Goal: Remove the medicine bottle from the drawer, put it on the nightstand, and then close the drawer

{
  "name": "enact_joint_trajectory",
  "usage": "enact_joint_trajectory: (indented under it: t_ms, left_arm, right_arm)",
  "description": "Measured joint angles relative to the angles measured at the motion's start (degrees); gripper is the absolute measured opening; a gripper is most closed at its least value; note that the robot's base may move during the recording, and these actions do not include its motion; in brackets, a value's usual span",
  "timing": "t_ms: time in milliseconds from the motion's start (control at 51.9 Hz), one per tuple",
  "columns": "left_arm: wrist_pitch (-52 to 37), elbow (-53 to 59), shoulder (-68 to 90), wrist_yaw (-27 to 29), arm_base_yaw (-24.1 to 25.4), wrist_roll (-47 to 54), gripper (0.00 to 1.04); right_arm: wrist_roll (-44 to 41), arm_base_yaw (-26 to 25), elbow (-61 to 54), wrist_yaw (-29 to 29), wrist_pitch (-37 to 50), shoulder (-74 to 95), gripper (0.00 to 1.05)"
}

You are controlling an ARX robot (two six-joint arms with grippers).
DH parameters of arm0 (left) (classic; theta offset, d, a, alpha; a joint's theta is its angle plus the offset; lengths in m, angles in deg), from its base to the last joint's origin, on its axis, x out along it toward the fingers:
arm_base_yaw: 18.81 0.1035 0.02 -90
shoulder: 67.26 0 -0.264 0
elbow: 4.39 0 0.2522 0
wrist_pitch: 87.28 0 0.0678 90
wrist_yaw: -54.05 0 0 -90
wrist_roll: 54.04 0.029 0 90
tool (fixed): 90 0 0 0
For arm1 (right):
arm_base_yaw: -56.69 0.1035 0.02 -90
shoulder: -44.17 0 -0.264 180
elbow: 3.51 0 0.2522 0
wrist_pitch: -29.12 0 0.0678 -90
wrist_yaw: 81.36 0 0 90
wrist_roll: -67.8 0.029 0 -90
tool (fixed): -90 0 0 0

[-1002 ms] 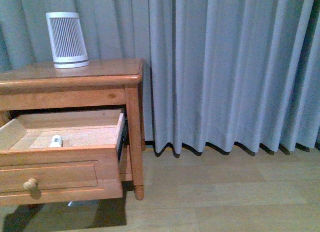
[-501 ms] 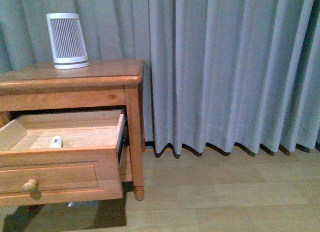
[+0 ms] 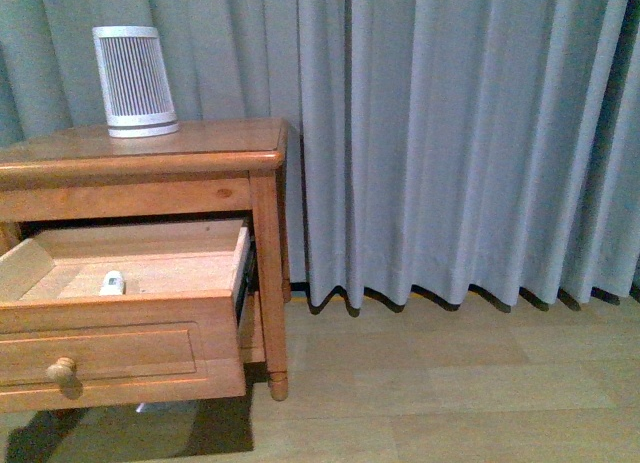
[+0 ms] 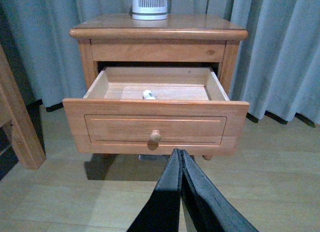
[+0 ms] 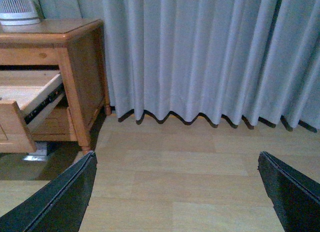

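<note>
The nightstand [image 3: 190,153] stands at the left, with its drawer [image 3: 130,338] pulled out. Inside on the pale floor lies the small white medicine bottle [image 3: 112,281], seen also as the medicine bottle [image 4: 148,94] in the left wrist view. My left gripper [image 4: 179,153] is shut and empty, low in front of the drawer [image 4: 155,129], just below its round knob [image 4: 155,137] and apart from it. My right gripper [image 5: 176,159] is open over bare floor, to the right of the nightstand [image 5: 75,46]. Neither arm shows in the front view.
A white slatted device [image 3: 134,80] stands on the nightstand top. Grey curtains [image 3: 450,133] hang behind, down to the wooden floor [image 3: 450,393]. A plain wooden post [image 4: 17,127] stands beside the nightstand in the left wrist view.
The drawer front has not shifted in the front view. The bottle lies in the same place.
</note>
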Motion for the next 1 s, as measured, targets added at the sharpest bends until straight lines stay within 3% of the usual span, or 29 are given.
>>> enact_joint_trajectory:
  t_ms: [559,1002]
  left_arm:
    - [0.0,0.0,-0.02,0.0,0.0,-0.02,1.0]
    - [0.0,0.0,-0.04,-0.09,0.0,-0.04,0.98]
  right_arm:
    - [0.0,0.0,0.0,0.0,0.0,0.0,0.98]
    - [0.0,0.0,0.0,-0.15,-0.02,-0.02,0.98]
